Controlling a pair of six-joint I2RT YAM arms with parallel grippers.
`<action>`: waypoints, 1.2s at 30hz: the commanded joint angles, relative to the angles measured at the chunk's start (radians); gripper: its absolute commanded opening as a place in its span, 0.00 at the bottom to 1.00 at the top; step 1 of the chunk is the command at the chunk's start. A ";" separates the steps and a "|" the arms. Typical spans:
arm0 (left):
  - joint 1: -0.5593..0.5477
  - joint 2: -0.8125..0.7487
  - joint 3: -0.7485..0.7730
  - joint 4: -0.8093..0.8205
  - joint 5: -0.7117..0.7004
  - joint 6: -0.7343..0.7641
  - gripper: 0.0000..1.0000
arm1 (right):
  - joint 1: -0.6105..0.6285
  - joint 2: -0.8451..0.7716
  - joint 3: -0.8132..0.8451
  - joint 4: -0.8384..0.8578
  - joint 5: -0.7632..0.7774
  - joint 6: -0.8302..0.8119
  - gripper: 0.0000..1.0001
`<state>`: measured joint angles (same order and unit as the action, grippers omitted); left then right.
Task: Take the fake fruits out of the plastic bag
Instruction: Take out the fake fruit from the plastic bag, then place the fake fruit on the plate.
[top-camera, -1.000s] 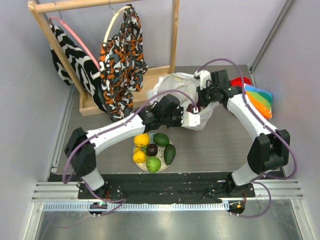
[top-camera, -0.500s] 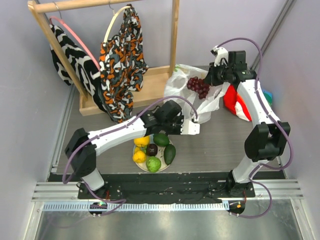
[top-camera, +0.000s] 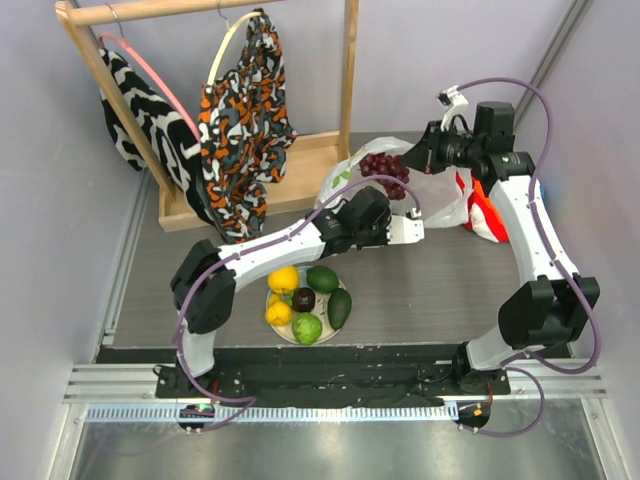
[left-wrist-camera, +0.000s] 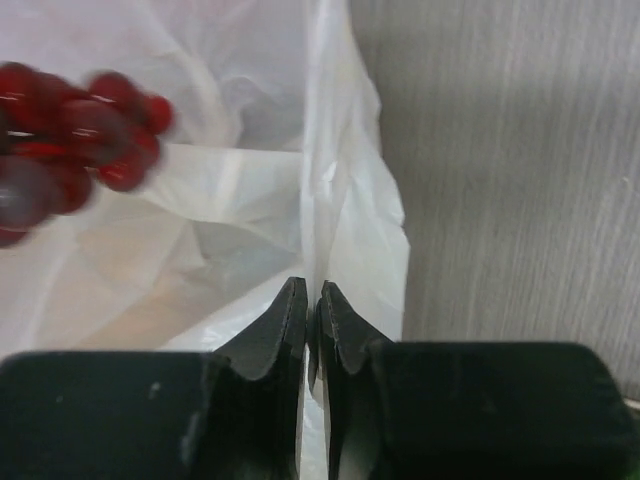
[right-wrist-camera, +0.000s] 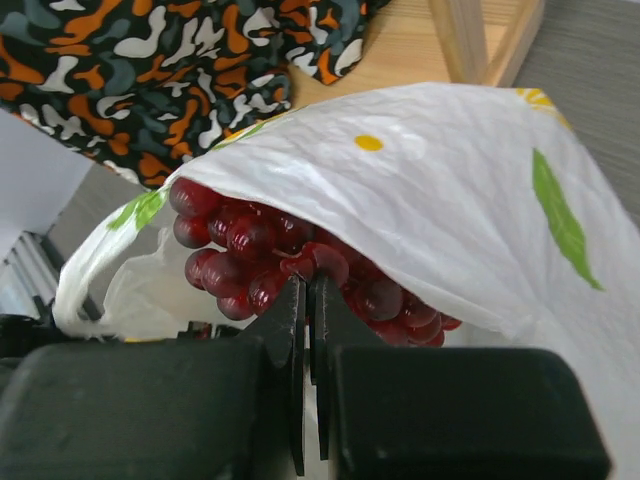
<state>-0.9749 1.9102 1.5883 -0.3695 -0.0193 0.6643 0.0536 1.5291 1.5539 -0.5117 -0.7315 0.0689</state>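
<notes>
The white plastic bag (top-camera: 440, 200) lies at the back right of the table. My left gripper (top-camera: 412, 230) is starting to open at the bag's near edge (left-wrist-camera: 340, 240). My right gripper (top-camera: 415, 160) is shut on the dark red grape bunch (top-camera: 383, 167) and holds it up at the bag's mouth; in the right wrist view the grapes (right-wrist-camera: 260, 245) hang under the bag's upper flap (right-wrist-camera: 440, 200). Lemons (top-camera: 283, 279), dark green avocados (top-camera: 322, 279) and a lime (top-camera: 307, 327) sit on the plate (top-camera: 290, 336) near the front.
A wooden clothes rack (top-camera: 345, 70) with patterned garments (top-camera: 245, 120) stands at the back left, its base next to the bag. A red and rainbow-striped cloth (top-camera: 487, 210) lies right of the bag, under my right arm.
My right gripper has lifted the grape bunch up to the bag's mouth. My left gripper moved right along with the bag's edge. The bag has spread and shifted right.
</notes>
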 joint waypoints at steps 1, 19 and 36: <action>0.007 -0.091 0.029 0.069 -0.050 -0.063 0.13 | -0.006 -0.061 -0.084 0.064 -0.079 0.049 0.01; 0.091 -0.494 0.176 -0.304 0.170 -0.379 0.83 | 0.024 -0.222 -0.002 -0.030 -0.154 -0.010 0.01; 0.573 -0.688 0.087 -0.215 0.008 -0.391 0.86 | 0.445 -0.205 0.074 -0.358 -0.112 -0.239 0.01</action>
<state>-0.4534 1.2957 1.7138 -0.6121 -0.0338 0.3107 0.4435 1.3136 1.6157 -0.8234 -0.8562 -0.1169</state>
